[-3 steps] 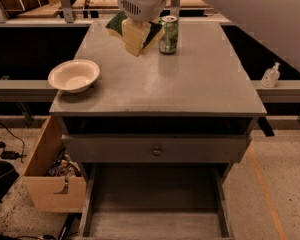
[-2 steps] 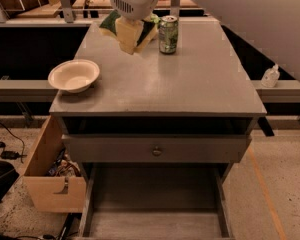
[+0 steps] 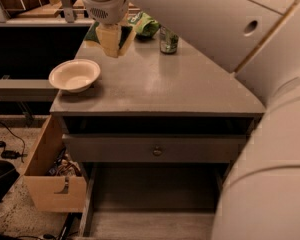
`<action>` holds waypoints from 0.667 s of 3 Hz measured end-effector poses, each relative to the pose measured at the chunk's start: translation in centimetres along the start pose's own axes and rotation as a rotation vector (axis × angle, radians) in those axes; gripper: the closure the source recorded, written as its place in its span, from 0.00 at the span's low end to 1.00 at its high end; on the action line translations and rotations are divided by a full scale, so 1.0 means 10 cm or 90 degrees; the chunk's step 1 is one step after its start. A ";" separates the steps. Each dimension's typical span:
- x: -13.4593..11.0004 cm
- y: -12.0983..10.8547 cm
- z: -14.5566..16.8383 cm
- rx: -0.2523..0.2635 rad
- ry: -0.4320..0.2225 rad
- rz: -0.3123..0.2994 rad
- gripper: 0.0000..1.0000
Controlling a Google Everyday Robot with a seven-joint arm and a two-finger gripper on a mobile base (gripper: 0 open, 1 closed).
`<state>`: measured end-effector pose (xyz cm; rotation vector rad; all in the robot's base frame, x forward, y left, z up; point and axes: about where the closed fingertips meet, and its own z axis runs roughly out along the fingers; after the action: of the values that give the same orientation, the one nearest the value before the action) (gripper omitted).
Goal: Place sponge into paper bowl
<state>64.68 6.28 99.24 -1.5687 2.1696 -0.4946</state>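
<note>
Gripper (image 3: 110, 28) above far-left part of tabletop (image 3: 180, 86), jaws clamped on sponge (image 3: 111, 40). Sponge hangs under gripper, lifted off surface, pale yellow foam toward camera, dark green showing at both sides. Paper bowl (image 3: 74, 75) upright at left edge, nearer front-left corner, apart from sponge. Snack bag (image 3: 146, 25) and can (image 3: 168, 39) near far edge.

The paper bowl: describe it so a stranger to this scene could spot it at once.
On the grey table, look near the left edge, toward the front. The paper bowl sits there, while the gripper holds the sponge in the air farther back. It alone is round and cream-white; the can and snack bag stand behind.
</note>
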 end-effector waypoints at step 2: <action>-0.41 0.42 0.36 -0.023 0.055 -0.101 1.00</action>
<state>64.33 11.26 94.50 -1.7801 2.1374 -0.5855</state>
